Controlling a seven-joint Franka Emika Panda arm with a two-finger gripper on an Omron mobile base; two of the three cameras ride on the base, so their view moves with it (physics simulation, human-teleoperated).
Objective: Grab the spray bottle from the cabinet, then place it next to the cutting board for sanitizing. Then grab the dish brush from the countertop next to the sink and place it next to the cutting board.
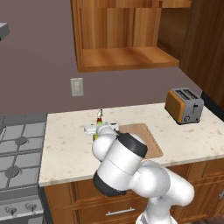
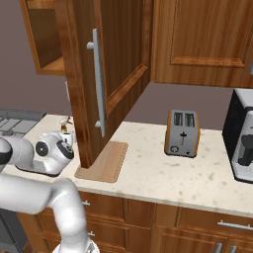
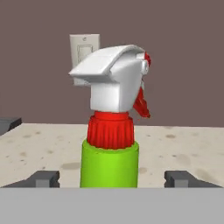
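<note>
Pincer: you see the pincer [image 3: 111, 178] low over the tabletop [image 1: 65, 148], its two dark fingertips [image 3: 43, 178] standing wide on either side of the spray bottle [image 3: 110, 144], with a visible gap on each side and no contact.
Spray bottle: it stands upright on the tabletop between the fingertips; you see the green body, the red collar and the white trigger head with a red nozzle. From the left base camera it shows just left of the cutting board [image 1: 146, 139], partly behind the arm.
Cutting board: it lies flat on the tabletop, below the open cabinet [image 1: 127, 57].
Cabinet: its door [image 2: 106, 74] is swung open, and you see its bare wooden shelf from the left base camera.
Background: a wall switch plate [image 3: 84, 54] sits behind the bottle; a toaster [image 1: 184, 105] stands at the right, well apart from the board, and a stovetop [image 1: 19, 148] lies at the left.
</note>
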